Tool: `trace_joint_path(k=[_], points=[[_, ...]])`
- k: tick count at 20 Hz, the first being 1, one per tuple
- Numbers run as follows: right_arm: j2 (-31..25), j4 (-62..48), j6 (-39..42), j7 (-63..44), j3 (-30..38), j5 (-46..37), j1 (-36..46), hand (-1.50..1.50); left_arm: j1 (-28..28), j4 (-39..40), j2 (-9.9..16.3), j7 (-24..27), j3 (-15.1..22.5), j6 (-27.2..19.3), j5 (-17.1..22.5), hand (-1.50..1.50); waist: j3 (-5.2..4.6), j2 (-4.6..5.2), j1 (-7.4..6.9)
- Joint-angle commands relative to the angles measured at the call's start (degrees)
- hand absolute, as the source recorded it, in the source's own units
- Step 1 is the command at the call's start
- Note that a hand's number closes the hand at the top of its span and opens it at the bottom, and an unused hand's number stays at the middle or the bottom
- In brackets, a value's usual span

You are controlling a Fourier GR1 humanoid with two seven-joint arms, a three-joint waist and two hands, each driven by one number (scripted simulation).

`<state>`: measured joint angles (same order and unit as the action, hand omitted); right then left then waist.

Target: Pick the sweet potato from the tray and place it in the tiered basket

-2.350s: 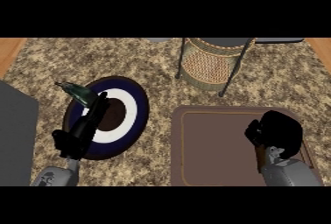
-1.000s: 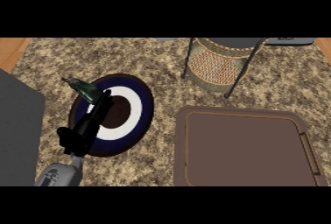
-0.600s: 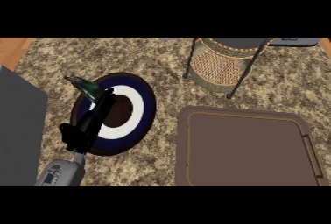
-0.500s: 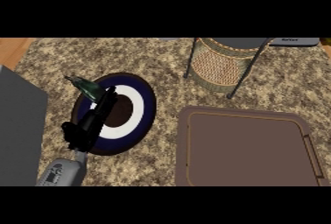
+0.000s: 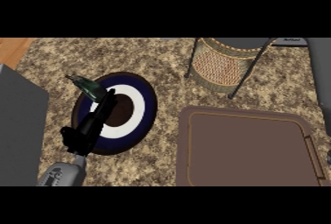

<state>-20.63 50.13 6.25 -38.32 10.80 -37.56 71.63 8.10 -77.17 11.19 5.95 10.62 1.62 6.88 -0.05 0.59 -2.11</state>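
The brown tray (image 5: 249, 148) lies at the lower right, and I see no sweet potato on it or anywhere else. The tiered basket (image 5: 223, 65), woven with thin dark legs and a dark upper tier, stands at the top centre right. My left hand (image 5: 93, 120) rests at the left over a round plate (image 5: 143, 94), fingers closed around a dark green bottle. My right hand does not show; only a grey strip (image 5: 318, 74) runs down the right edge.
The plate is dark blue with a white ring and a brown centre. A tall grey block (image 5: 19, 127) fills the left edge. The speckled counter (image 5: 161, 61) spreads between the plate, basket and tray, with a wooden strip (image 5: 13, 46) at the top left.
The right hand that hovered over the tray has left the view. The view has shifted a little, bringing the basket further right in the picture. The left hand has stayed over the plate.
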Motion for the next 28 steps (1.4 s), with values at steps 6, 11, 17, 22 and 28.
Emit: trace_joint_path(k=[6,11,17,22,28], points=[[4.5,-19.1,-10.4,8.7,2.6,-0.5,6.7,1.5,-0.9,-6.2,-0.1,-5.1,0.6,-0.3,-0.5,0.0,0.06,0.19,-0.97],[6.9,-24.1,-12.7,8.3,6.4,2.9,11.0,1.5,1.5,-1.2,-1.1,-2.5,-0.3,0.0,-1.3,0.0,0.01,0.34,-0.32],[8.4,-25.7,-12.7,-0.6,14.3,11.1,10.8,-1.5,1.0,0.3,0.3,-1.3,-3.0,0.8,-0.1,0.0,0.01,-0.11,0.72],[7.5,-25.6,-16.4,3.1,17.0,14.0,11.0,-1.5,1.7,-0.4,-1.5,-1.6,-2.2,-0.3,-1.3,0.0,0.04,-0.09,0.66],[3.9,-22.7,-27.6,2.9,14.2,9.0,10.7,-1.5,0.1,2.5,-1.1,1.7,-2.4,1.7,-1.5,0.0,-0.01,-0.25,1.25]])
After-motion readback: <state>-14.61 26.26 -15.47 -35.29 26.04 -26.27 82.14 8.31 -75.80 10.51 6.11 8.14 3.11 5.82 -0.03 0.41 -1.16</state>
